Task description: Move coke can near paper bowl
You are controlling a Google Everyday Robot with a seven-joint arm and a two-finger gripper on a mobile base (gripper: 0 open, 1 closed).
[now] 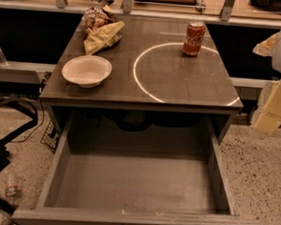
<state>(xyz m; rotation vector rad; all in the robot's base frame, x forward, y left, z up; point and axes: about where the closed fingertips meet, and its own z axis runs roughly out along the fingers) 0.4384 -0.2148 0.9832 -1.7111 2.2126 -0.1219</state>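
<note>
The gripper [273, 107] is at the right edge of the frame, beside the table [180, 86]; it is wide open. The coke can [194, 38] stands upper middle, well apart from the paper bowl [86, 71] on the left.

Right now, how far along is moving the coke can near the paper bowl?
Done: nothing yet. The coke can stands upright at the far right of the table, apart from the paper bowl at the near left. In hand: the gripper hangs beyond the table's right edge, not touching the can. Left: reaching and grasping the can, carrying it across, setting it beside the bowl.
</note>
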